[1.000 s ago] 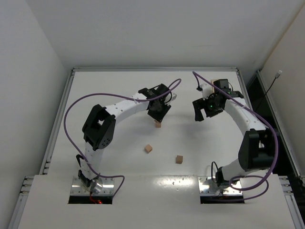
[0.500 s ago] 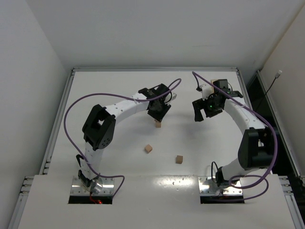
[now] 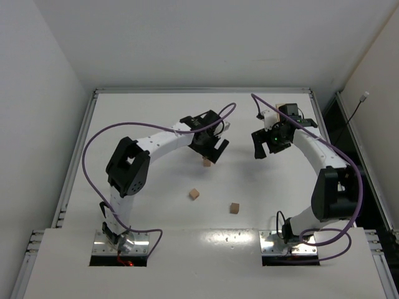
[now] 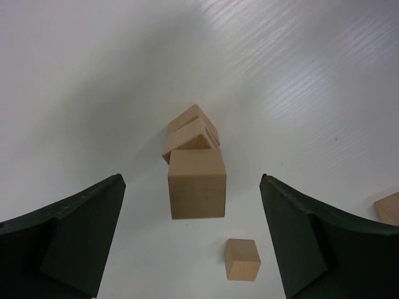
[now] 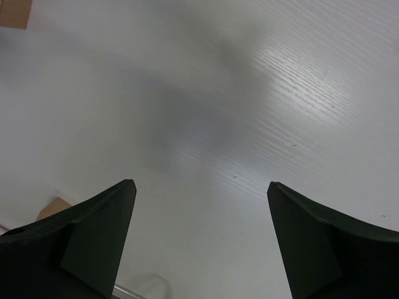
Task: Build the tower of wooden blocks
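Tower (image 3: 206, 162): wooden cubes stacked, the lower ones askew, mid-frame in the top view.
Left gripper (image 3: 216, 150): just above the stack. Its fingers are wide apart and flank the stack without touching.
Right gripper (image 3: 264, 150): right of centre, fingers apart, nothing between them.
Loose cube (image 3: 194, 194): lower centre.
Second loose cube (image 3: 234, 208): lower right of the first.

Looks like a robotics lab test cell. Shows a bare white table (image 3: 143, 118) boxed in by plain white panels (image 3: 206, 43) behind it and on both sides, metal rails (image 3: 187, 90) framing its edges, a left arm (image 3: 163, 138) and a right arm (image 3: 315, 149) bolted to metal plates (image 3: 118, 242) at its near edge, purple cables (image 3: 89, 146) looping above it, and a black lead (image 3: 354, 113) hanging beyond its right side.
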{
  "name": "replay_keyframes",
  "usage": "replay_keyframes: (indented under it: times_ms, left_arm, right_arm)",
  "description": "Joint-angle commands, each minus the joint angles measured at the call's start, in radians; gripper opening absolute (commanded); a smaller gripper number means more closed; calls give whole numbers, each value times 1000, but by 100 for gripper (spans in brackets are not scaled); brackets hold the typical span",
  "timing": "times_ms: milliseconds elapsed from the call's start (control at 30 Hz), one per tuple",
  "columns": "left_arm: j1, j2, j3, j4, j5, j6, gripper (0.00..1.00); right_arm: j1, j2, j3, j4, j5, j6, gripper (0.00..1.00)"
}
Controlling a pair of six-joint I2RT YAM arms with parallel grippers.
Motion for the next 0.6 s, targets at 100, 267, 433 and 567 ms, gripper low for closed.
replay_keyframes:
  times_ms: [100,267,433,567]
  left_arm:
    - [-8,-265,-152,91,-6,35,88]
    - [-8,-490,-365,76,61,118,84]
    - [-31,-540,-514,19,149,175,73]
    - [-94,-528,-623,48,149,175,64]
  right_arm:
    - [5,3,40,6,-23,-39,85]
    - [5,-17,40,17,-11,-60,88]
    - [5,-27,9,17,0,-60,88]
    - [5,-46,-9,17,9,-60,88]
